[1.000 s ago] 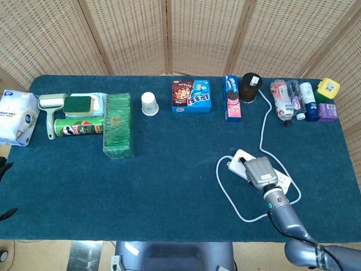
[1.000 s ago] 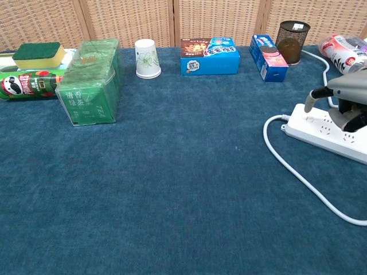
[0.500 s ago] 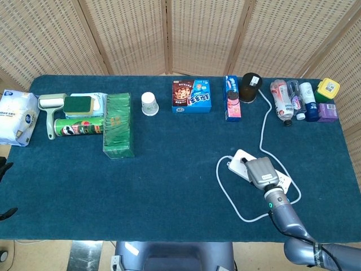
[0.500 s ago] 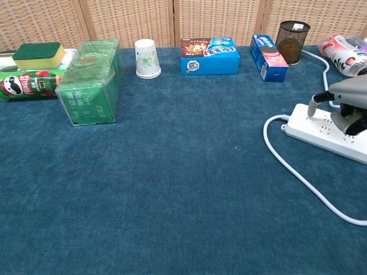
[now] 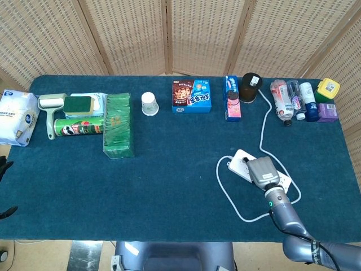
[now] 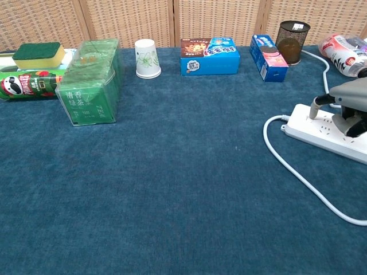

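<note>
Right hand on the power strip, 4 o'clock on the table

Head view: right hand [image 5: 263, 172] covers the white power strip [image 5: 241, 162] on blue felt [image 5: 169, 169], grip unclear; left hand [image 5: 3, 169] barely peeks in at 9 o'clock. Chest view: a fingertip [image 6: 313, 109] presses the strip [image 6: 321, 129], nothing held; rigid, light, slick plastic, so grasp its long edges; wicker screens [image 6: 218, 17] behind

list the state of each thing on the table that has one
power strip: lying flat, nothing plugged into the sockets that show
right hand: a finger pressing on the strip
paper cup: upside down
chips can: lying on its side
mesh cup: upside down
</note>
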You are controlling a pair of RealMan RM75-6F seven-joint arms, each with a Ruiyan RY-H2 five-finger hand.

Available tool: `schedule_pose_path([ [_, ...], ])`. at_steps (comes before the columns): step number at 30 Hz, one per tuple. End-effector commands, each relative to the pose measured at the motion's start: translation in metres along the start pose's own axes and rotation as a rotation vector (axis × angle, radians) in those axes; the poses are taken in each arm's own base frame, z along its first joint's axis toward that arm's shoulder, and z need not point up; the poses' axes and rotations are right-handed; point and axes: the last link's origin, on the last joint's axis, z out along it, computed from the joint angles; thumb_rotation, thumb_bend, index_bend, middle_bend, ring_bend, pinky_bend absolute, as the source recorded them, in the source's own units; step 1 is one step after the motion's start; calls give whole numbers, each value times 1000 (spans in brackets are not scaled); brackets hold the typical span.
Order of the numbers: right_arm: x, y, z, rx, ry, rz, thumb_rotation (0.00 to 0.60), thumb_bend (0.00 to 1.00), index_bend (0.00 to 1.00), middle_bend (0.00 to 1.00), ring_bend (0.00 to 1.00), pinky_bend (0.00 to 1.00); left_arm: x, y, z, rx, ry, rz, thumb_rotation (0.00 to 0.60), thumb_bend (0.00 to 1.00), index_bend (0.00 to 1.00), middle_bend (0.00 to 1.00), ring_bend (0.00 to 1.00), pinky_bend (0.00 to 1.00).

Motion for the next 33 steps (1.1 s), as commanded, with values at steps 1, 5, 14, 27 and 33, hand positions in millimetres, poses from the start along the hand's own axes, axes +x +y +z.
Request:
schedule_pose_path([
  [1,1,-2,-1,3,6,-6,600,851,268,1000,1000,1000,0,1,1,-2,-2,1,600,47,0,0,0,0],
  [5,0,-4,-1,3,7,-21,600,851,273,1000,1000,1000,-1,0,1,-1,-3,-1,600,47,0,0,0,0],
  [14,-10,-8,0,-8,-16,-58,600,851,276,1000,1000,1000,-1,-3,1,6,-3,-4,600,48,0,0,0,0],
  [27,24,-8,-10,-7,80,-19,600,850,277,1000,1000,1000,-1,-5,1,5,-1,-12,600,47,0,0,0,0],
  [33,49,-6,-23,2,161,23,600,836,275,976,1000,1000,-2,-5,-1,2,-1,-15,600,47,0,0,0,0],
])
